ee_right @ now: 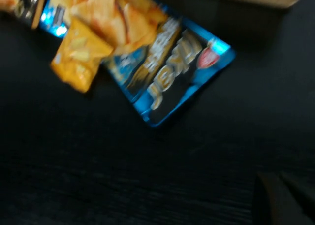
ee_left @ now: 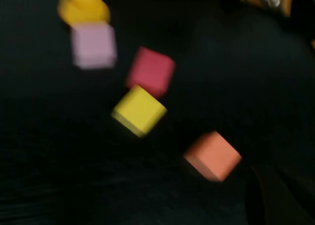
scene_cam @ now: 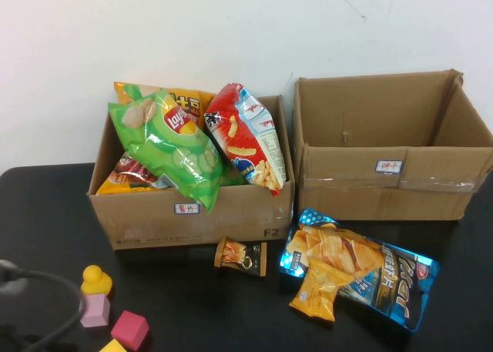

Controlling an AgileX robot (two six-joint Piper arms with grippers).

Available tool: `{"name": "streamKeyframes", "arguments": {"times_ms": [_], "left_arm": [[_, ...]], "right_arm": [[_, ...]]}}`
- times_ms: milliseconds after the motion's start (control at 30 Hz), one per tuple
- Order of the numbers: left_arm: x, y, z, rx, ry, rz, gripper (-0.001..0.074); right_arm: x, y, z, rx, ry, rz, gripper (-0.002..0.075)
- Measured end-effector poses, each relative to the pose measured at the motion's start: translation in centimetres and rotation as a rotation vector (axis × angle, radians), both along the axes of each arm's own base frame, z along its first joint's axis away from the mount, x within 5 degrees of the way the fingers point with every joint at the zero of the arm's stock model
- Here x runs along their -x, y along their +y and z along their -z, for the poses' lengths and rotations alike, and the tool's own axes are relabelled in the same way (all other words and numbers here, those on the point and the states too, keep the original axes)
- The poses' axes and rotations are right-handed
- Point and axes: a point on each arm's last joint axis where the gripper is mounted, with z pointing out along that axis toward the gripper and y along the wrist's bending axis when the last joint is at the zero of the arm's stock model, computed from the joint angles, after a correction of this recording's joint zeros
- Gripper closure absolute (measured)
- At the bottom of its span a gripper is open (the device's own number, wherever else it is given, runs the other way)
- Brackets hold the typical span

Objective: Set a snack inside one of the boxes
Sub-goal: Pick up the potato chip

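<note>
Black table [scene_cam: 46,213] against a white wall. Left box [scene_cam: 192,213], centre-left of the high view, packed with snack bags; right box [scene_cam: 393,190], upper right, holds nothing. Blue chip bag [scene_cam: 385,279] lies lower right of centre, small yellow packet [scene_cam: 317,290] on it, brown packet [scene_cam: 243,256] just left. Left gripper partly in the high view, right gripper out of it; both jaws shut. Coloured blocks [scene_cam: 127,329] lower left.

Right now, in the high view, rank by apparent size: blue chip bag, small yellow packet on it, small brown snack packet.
1. Blue chip bag, largest.
2. Small yellow packet.
3. Small brown snack packet, only slightly smaller looking.
Only the left gripper partly shows there.
</note>
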Motion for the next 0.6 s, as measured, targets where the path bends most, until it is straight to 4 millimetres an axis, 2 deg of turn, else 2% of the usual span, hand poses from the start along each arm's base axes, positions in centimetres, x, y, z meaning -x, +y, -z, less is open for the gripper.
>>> {"name": "streamKeyframes", "arguments": {"times_ms": [133,267,400,600], "left_arm": [[-1.0,-1.2,1.0,0.078,0.066,0.120,0.0736],[-1.3,-2.0,1.2,0.112,0.057,0.249,0.0736],[-1.3,-2.2,1.1,0.114,0.038,0.281,0.0736],[-1.4,-2.2,1.1,0.114,0.029,0.289,0.0736]], "right_arm": [[-2.2,0.9,2.0,-0.027,0.073,-0.070,0.0724],[-3.9,2.5,3.7,0.006,0.119,-0.175,0.0724],[-5.6,5.1,5.2,0.054,0.169,-0.309,0.0724],[-9.5,8.6,6.9,0.197,0.174,-0.506,0.0720]]}}
